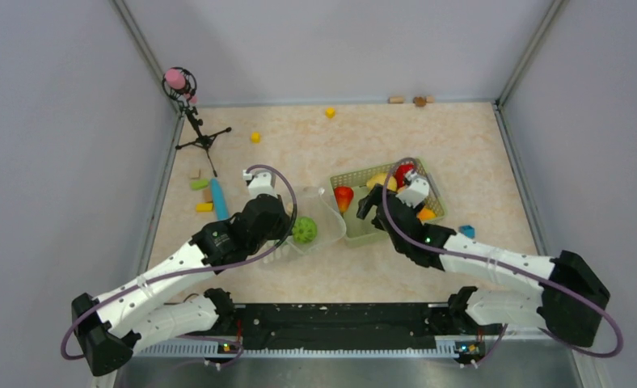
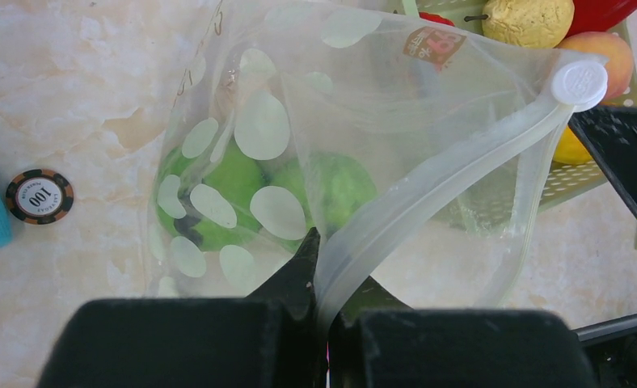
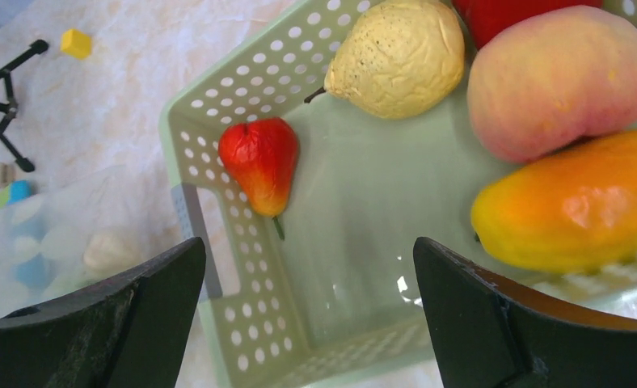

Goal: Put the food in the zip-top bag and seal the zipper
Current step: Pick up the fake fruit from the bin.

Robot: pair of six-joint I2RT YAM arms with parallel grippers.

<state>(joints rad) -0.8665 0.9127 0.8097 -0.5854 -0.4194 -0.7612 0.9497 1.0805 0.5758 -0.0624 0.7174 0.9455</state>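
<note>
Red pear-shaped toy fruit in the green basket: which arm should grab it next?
Right. The right gripper hangs open over the pale green basket by the red toy fruit; the left gripper is shut on the dotted clear bag's zipper.

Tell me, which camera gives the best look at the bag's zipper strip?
The left wrist view: the zipper runs close-up from the shut left gripper to its white end cap. From the top, the bag is only a faint clear shape; the right wrist catches a blurry corner, no zipper.

The zip-top bag is clear glossy film, the basket perforated plastic, the pear matt and wrinkled.
</note>
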